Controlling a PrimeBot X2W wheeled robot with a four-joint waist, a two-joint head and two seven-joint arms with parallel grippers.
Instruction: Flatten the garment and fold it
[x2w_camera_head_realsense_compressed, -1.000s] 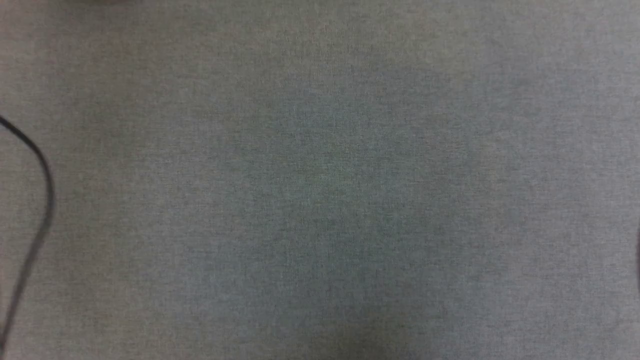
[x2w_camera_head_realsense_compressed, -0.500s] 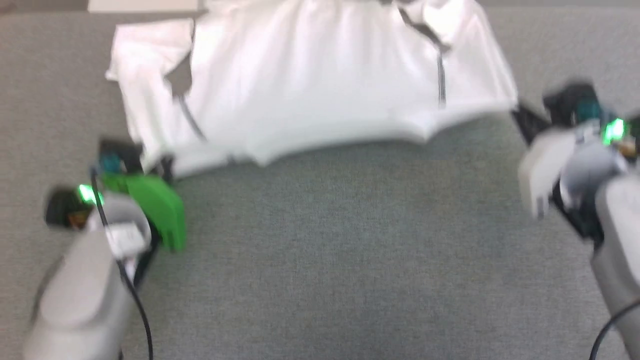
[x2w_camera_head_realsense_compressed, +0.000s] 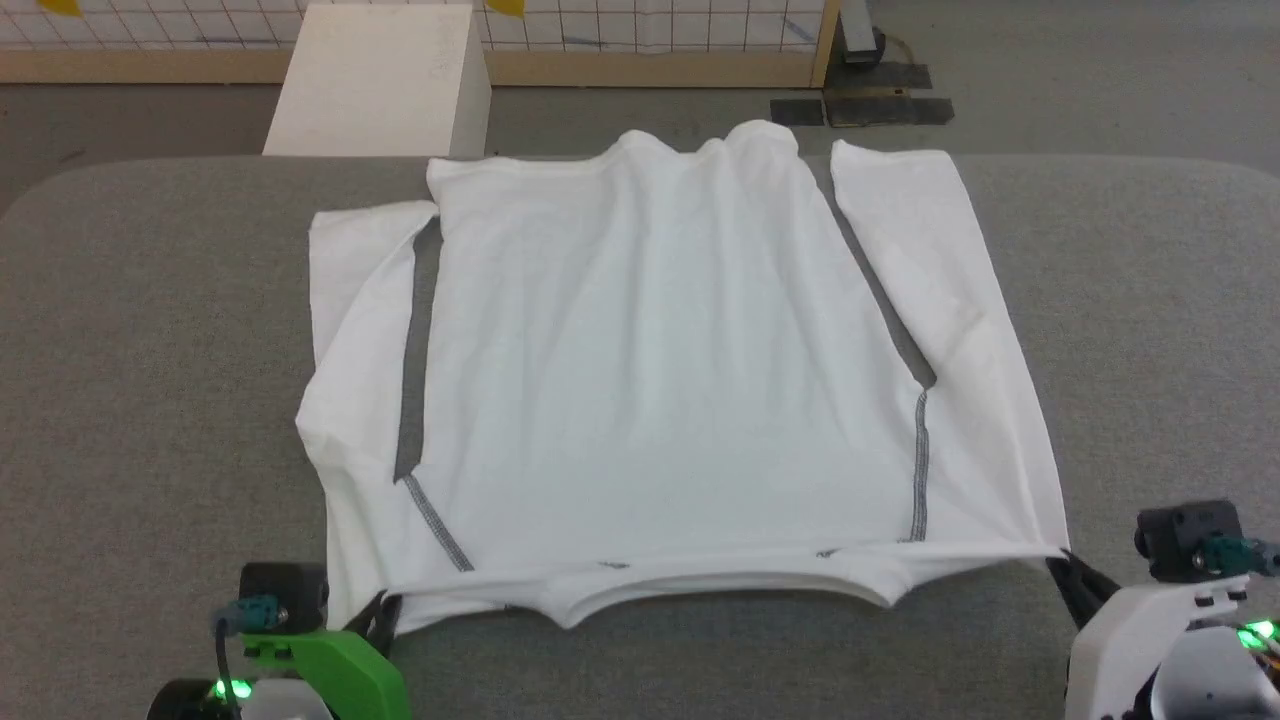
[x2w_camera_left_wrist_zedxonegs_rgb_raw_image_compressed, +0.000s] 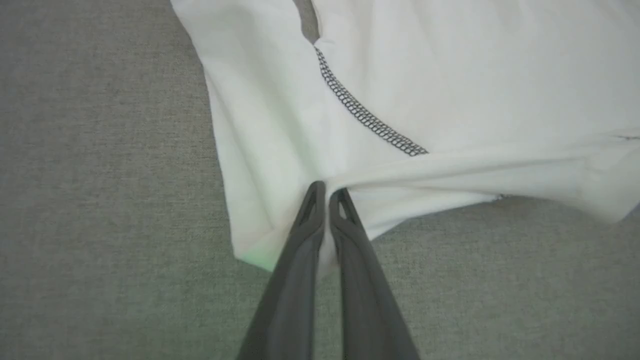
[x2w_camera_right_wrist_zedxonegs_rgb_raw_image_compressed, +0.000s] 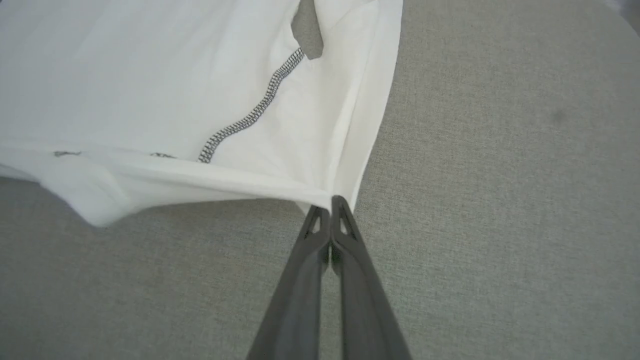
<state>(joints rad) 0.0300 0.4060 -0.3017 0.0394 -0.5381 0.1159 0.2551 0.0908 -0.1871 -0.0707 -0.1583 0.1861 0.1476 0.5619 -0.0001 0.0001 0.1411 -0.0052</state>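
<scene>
At the near left, the left gripper (x2w_camera_head_realsense_compressed: 385, 610) has its two dark fingers pressed together on the shoulder corner of the garment (x2w_camera_head_realsense_compressed: 660, 380). The left wrist view shows the same pinch, the left gripper (x2w_camera_left_wrist_zedxonegs_rgb_raw_image_compressed: 325, 192) biting cloth just below the grey zigzag seam (x2w_camera_left_wrist_zedxonegs_rgb_raw_image_compressed: 370, 120). From those fingertips the shirt lies straight ahead and away from the robot, spread on the grey padded table (x2w_camera_head_realsense_compressed: 150, 350). The neckline (x2w_camera_head_realsense_compressed: 700, 585) is at the near edge and the hem reaches toward the far edge, close to the white box (x2w_camera_head_realsense_compressed: 380, 80) standing beyond the table. Its long axis therefore runs near to far, square to the line joining the two grips. The left sleeve (x2w_camera_head_realsense_compressed: 350, 330) lies alongside the body, with a narrow strip of table showing between them. The body panel carries soft lengthwise wrinkles, and the right sleeve (x2w_camera_head_realsense_compressed: 950, 280) mirrors the left one. At the near right, the right gripper (x2w_camera_head_realsense_compressed: 1060, 565) is likewise closed on the other shoulder corner. In the right wrist view, the right gripper (x2w_camera_right_wrist_zedxonegs_rgb_raw_image_compressed: 330, 207) holds the tip of the cloth, which fans away from it. The edge between the two pinches looks drawn fairly straight, sagging only at the neckline. Each arm sits at its own corner, neither nearer than the other. Any coming pull or fold would likely need both to travel together along that near-to-far axis, or the shirt would skew.
</scene>
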